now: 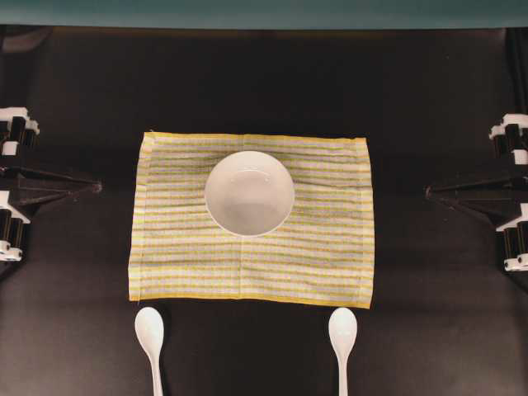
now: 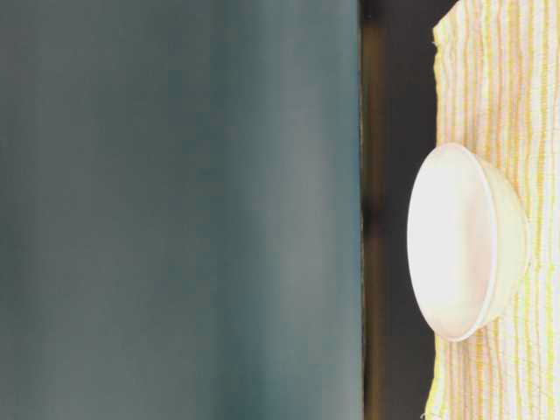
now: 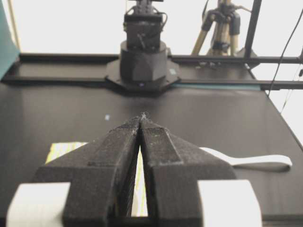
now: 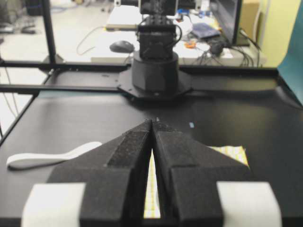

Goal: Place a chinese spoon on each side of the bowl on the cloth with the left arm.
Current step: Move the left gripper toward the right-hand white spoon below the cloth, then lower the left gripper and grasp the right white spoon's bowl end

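Note:
The white bowl sits on the striped yellow cloth, toward its far half. Two white chinese spoons lie on the black table just off the cloth's near edge, one at the left and one at the right. My left gripper hangs shut and empty at the table's left side, well clear of the cloth. A spoon shows beside its fingers. My right gripper is shut and empty at the right side, with a spoon off to one side.
A teal backdrop closes the far side of the black table. Each wrist view faces the opposite arm's base across the table. A cloth corner lies beside each gripper.

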Robot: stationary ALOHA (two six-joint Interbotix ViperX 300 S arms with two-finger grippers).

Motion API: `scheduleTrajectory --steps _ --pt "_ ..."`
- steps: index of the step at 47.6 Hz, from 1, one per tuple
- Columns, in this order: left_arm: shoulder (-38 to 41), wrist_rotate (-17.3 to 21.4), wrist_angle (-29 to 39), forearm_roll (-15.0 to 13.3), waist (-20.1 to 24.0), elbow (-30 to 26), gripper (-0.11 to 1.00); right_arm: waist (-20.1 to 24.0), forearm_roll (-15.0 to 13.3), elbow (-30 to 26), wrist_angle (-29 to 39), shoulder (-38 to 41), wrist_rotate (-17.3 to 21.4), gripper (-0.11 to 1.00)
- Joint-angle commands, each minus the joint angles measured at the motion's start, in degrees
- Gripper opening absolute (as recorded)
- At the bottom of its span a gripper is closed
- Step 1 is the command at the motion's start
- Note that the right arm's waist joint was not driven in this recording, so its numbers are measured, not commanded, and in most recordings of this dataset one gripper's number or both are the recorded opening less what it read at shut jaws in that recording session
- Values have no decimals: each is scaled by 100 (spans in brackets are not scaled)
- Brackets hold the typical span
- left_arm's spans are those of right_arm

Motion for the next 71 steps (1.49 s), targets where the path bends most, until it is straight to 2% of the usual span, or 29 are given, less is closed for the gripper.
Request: scheduleTrajectory --steps 1,4,7,12,23,31,40,50,55,62,71 --pt "237 -264 123 220 -176 -167 5 0 9 -26 -26 70 53 3" --pt "396 -510 185 229 -211 -229 7 9 18 18 35 70 44 7" --pt "563 -782 211 229 -246 -299 0 0 9 18 158 62 44 1" --pt "835 -1151 211 229 -299 -422 0 0 18 35 404 70 53 0" --pt "1433 -1380 264 229 -352 -554 0 0 114 35 747 88 53 0" --pt "2162 -1854 237 229 -519 -853 0 0 114 53 773 237 53 0" --pt "3480 -2637 413 229 -686 -1635 1 0 114 62 677 483 44 0" --pt "4975 -2953 791 229 -958 -2795 3 0 114 70 545 580 44 0" --pt "5449 -2962 1028 229 -1063 -3270 8 0 114 70 536 580 44 0" --pt "5862 -2962 1248 229 -1178 -3779 23 0 114 70 536 571 44 0" --pt "6434 -2971 1239 229 -1213 -4219 60 0 114 62 492 571 44 0"
